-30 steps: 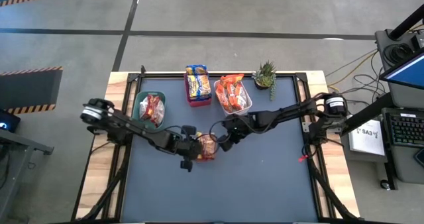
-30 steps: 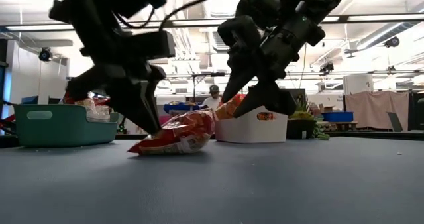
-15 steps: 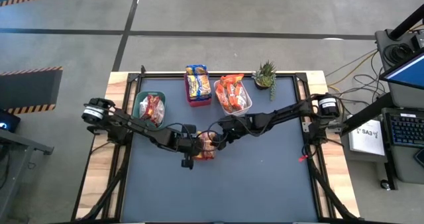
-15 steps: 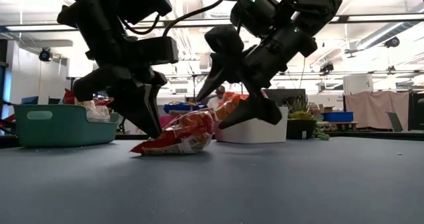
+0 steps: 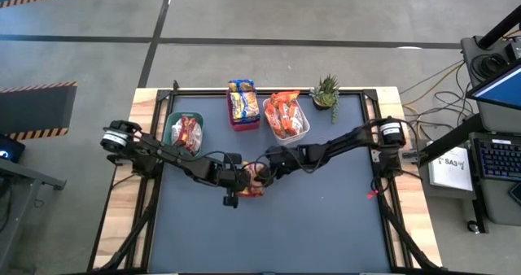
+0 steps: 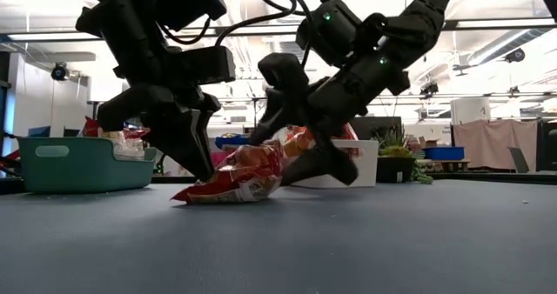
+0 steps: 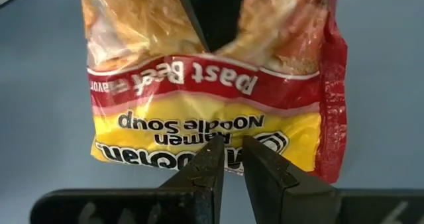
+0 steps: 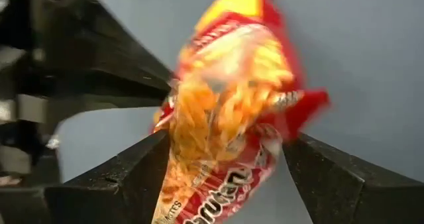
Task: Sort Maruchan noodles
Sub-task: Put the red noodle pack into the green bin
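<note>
A single ramen packet lies near the middle of the bench, flanked by both arms. The left tool stands at the packet's yellow end with its fingers drawn narrow, tips almost touching, and most likely pinches the wrapper between them. The right tool is spread wide, one finger on each side of the packet's red end, so the packet sits in the gap (whether the pads already press on it cannot be told).

The packet is judged light and crinkly: a thin glossy film over a brittle block of dry noodles. The film is probably slippery and gives under pressure, while the block inside may crack if squeezed hard. A hold across the narrow width, near the sealed red edge or over the firm block, seems the soundest; a pinch on loose film alone may slip.

At the far side of the bench stand a green bin, a red bin and a white bin, each already holding packets.
</note>
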Available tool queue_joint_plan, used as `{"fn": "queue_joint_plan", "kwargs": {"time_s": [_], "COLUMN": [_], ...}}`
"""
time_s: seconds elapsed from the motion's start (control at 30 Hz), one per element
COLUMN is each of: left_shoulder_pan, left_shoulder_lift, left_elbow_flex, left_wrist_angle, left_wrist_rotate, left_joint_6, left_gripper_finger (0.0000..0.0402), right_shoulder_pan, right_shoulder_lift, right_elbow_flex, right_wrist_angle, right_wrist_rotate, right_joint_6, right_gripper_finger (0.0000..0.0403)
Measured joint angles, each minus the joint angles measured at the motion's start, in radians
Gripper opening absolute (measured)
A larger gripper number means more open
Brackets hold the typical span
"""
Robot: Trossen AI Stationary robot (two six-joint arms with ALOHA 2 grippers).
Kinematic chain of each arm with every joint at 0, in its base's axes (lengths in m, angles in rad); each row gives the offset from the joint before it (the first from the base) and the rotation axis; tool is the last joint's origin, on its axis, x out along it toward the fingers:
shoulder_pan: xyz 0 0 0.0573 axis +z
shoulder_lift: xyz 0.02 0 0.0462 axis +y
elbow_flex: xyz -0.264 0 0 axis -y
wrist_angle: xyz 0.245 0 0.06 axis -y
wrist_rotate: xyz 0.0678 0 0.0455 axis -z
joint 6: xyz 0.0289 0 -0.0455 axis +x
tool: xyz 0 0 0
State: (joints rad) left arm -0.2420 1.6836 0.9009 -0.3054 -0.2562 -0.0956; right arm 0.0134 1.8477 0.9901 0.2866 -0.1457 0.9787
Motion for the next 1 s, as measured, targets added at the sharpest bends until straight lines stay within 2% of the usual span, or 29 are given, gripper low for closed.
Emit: {"fn": "queue_joint_plan", "kwargs": {"time_s": [0.07,0.23,0.7,0.83,1.0], "left_shoulder_pan": [0.0,0.0,-0.001,-0.001,-0.001], "left_shoulder_lift": [0.0,0.0,0.0,0.0,-0.004], "left_elbow_flex": [0.0,0.0,0.0,0.0,0.0], "left_wrist_angle": [0.0,0.002,0.007,0.007,-0.006], "left_wrist_rotate": [0.001,0.002,0.003,0.003,0.002], "left_joint_6": [0.0,0.001,0.005,0.005,0.005], "left_gripper_finger": [0.0038,0.0038,0.0038,0.0038,0.0038], "right_shoulder_pan": [0.002,0.002,0.004,0.004,0.004], "right_shoulder_lift": [0.017,0.018,0.019,0.019,0.019], "right_elbow_flex": [0.0,0.0,0.002,0.002,0.002], "right_wrist_angle": [0.055,0.07,0.094,0.094,0.094], "right_wrist_rotate": [-0.012,0.007,0.02,0.018,0.017], "right_joint_6": [0.0,-0.032,-0.06,-0.062,-0.064], "right_gripper_finger": [0.0276,0.0248,0.0125,0.011,0.0109]}}
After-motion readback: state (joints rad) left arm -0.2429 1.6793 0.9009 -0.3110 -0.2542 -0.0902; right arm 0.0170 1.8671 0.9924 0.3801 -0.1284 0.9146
